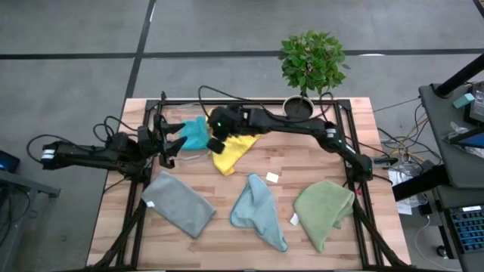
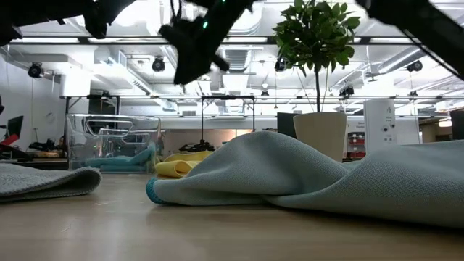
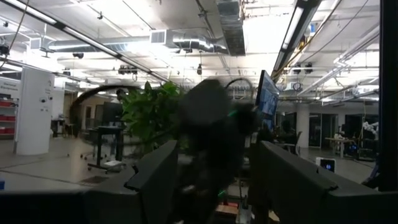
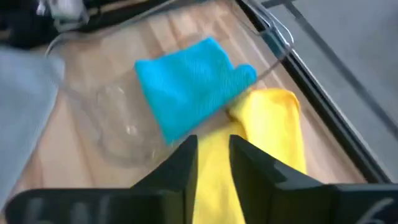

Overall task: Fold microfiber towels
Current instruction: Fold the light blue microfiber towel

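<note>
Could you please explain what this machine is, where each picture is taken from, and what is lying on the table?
It is a robot with two dark arms at a wooden table. One picture looks down from above, one looks level across the tabletop, and one comes from each wrist. On the table lie a grey towel, a light blue towel, an olive green towel, a yellow towel and a teal towel in a clear bin. The right gripper hangs over the yellow towel, holding nothing visible; the left gripper waits open nearby.

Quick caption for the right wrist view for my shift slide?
Right gripper above the yellow towel, teal towel lying in the clear bin beyond.
</note>
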### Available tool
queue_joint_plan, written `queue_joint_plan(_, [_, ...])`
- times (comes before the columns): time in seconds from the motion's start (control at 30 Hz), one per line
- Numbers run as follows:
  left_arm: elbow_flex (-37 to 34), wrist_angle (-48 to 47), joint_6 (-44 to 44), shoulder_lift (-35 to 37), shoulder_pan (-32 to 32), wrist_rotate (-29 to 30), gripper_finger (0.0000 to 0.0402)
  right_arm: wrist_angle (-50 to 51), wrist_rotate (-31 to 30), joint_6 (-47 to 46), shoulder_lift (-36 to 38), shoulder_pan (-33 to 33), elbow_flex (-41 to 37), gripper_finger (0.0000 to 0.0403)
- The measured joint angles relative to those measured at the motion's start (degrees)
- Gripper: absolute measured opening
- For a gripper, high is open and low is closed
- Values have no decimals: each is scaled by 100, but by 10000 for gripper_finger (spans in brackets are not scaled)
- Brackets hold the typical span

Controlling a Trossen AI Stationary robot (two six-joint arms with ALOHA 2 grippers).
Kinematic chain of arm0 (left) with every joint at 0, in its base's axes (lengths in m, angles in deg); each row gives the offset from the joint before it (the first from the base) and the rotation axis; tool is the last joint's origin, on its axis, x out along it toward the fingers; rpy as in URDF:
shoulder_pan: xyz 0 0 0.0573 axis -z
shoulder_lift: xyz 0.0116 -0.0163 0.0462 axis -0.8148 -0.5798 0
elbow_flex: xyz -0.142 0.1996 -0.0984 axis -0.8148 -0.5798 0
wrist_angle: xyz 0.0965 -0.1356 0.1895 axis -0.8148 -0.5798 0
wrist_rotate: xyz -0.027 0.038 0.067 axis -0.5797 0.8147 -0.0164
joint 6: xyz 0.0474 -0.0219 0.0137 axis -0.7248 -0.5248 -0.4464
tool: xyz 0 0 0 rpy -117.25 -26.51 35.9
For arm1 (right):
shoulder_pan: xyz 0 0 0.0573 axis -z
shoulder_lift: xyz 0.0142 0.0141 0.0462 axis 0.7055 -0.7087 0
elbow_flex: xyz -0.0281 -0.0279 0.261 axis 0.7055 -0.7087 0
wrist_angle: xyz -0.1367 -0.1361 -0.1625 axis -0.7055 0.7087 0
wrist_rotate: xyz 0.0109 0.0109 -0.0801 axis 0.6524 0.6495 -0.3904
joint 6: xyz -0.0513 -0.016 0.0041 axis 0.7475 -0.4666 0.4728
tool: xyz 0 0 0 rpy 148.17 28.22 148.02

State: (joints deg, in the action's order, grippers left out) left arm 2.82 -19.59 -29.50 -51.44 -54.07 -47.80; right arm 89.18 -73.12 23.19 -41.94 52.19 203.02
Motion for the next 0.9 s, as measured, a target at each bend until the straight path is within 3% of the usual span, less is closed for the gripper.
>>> queue_joint_plan(0.2, [342, -540, 296, -379, -2, 3, 204, 489, -162, -64, 952, -490, -939, 33])
queue_joint_plan(0.4, [1038, -2075, 463, -977, -2, 262, 167, 256, -310, -291, 2247, -974, -2553, 22])
queue_joint_plan(0.7, [2016, -4266, 934, -2228, -17, 1038, 69, -1414, -315, -373, 4178, -1676, -5297, 22])
queue_joint_plan(0.9, [3223, -6727, 1190, -2962, -261, 1036, 5, -2317, -308, -338, 5143, -1951, -6628, 22])
